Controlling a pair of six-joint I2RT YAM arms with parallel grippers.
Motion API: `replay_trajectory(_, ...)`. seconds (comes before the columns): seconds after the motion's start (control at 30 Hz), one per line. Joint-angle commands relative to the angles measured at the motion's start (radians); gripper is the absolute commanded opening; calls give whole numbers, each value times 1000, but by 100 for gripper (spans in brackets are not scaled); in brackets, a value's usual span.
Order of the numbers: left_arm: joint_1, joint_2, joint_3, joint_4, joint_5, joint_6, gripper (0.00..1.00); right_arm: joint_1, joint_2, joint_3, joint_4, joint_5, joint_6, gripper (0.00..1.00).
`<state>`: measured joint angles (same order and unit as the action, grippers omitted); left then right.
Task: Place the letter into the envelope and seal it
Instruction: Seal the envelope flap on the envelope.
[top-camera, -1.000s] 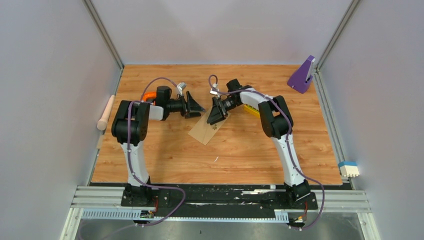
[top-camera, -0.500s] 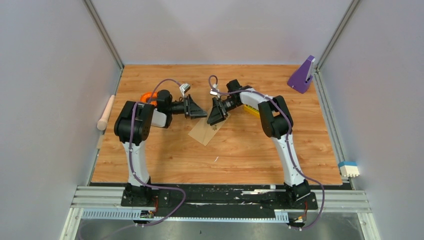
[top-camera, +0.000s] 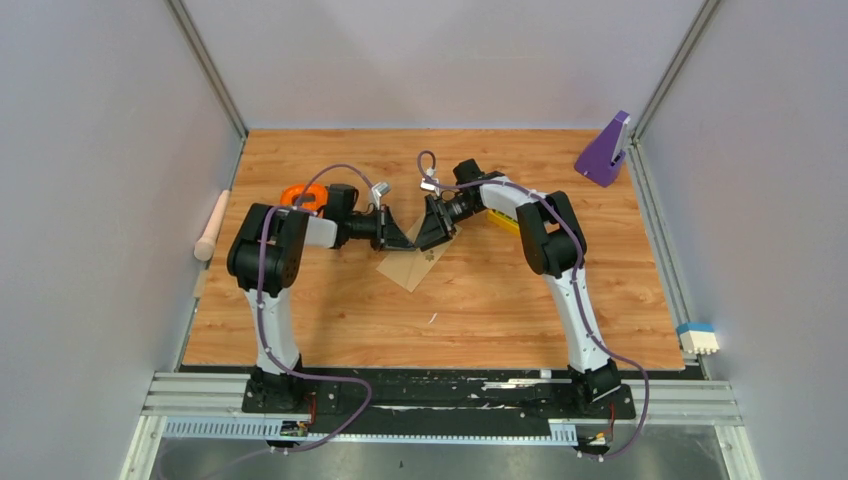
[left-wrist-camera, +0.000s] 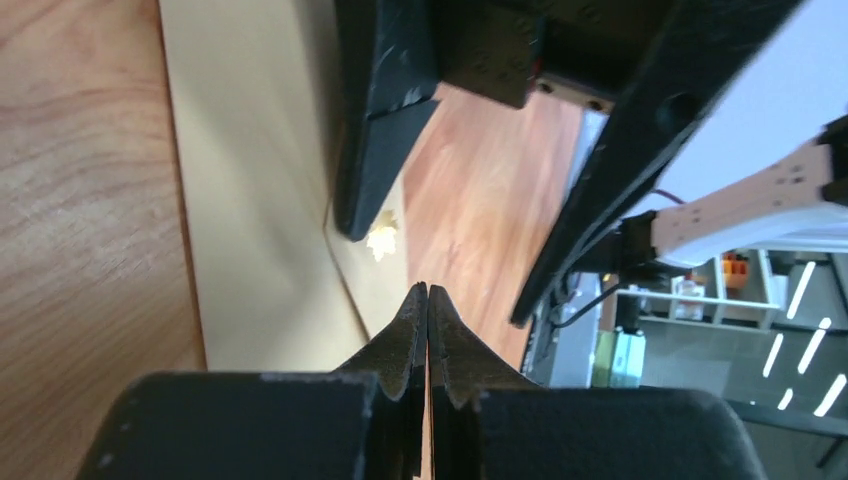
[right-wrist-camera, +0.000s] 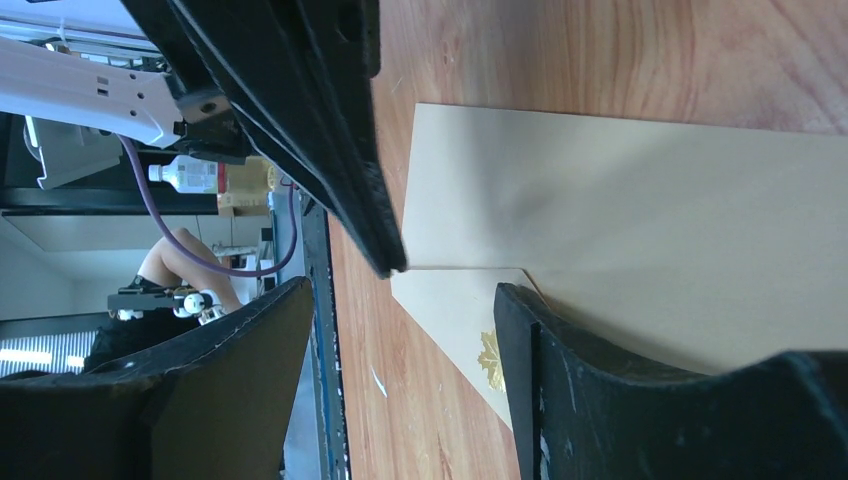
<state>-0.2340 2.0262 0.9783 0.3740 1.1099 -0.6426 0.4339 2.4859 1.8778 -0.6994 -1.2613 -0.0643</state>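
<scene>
Left gripper (left-wrist-camera: 427, 292) pinched closed, empty, over the flat tan-brown kraft envelope (left-wrist-camera: 260, 200). Right gripper (right-wrist-camera: 405, 300) spread wide, one finger seemingly touching it.

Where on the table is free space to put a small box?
Free: the near half of the table, between the envelope and the near edge; the far strip left of the purple stand. Crowded: the centre, where the left gripper and right gripper meet.

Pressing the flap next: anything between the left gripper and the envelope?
Nothing visible. The shut left gripper has its tip at the envelope; a finger of the open right gripper rests on it just beyond.
</scene>
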Motion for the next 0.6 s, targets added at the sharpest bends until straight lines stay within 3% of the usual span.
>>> replay_trajectory(0.0,-22,-45,21,-308,-102,245,0,0,39,-15,-1,68,-21,69)
replay_trajectory(0.27,-78,-78,40,-363,-194,267,0,-1,40,-12,0,73,-18,69)
replay_trajectory(0.57,-84,-75,54,-308,-176,217,0,-1,46,-16,0,68,-19,69)
